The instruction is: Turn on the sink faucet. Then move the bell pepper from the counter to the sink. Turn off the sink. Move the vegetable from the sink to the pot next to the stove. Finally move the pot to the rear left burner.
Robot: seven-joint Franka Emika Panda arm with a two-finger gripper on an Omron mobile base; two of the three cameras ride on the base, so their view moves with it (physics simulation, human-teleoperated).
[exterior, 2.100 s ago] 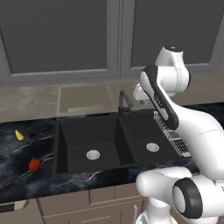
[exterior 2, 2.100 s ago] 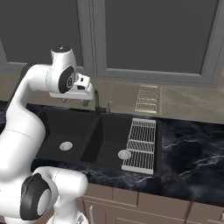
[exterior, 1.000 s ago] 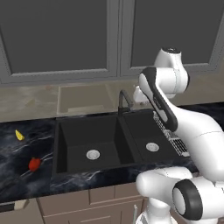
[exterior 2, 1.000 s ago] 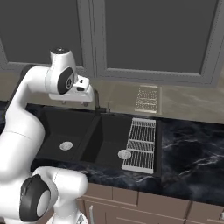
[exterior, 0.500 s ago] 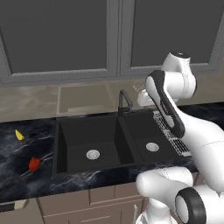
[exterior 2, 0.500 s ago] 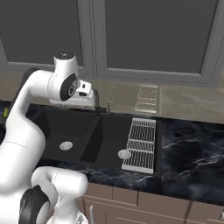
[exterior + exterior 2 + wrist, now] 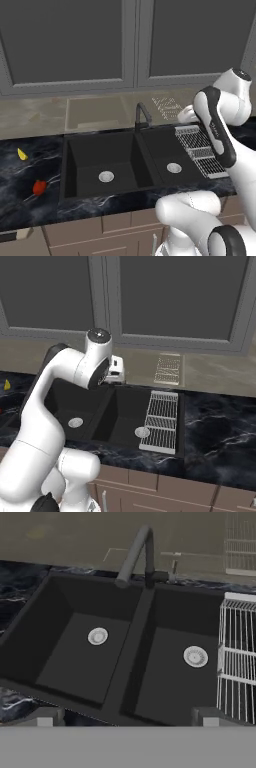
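Observation:
The dark gooseneck sink faucet stands behind the divider of the black double-basin sink, its spout over the left basin; I see no water. My gripper hangs open above the sink's near side, fingertips wide apart and holding nothing. From the right base view the gripper sits in front of the sink's middle. The red bell pepper lies on the black marble counter left of the sink. The faucet is apart from the hand. The stove and pot are out of view.
A silver wire rack lies along the right basin's edge. A small yellow wedge rests on the counter behind the pepper. Round silver drains mark each basin. Grey cabinets hang above the tan backsplash.
The arm's upper links have swung to the right, and the hand has drifted right and slightly down near the faucet. Pepper, wedge and rack have stayed put.

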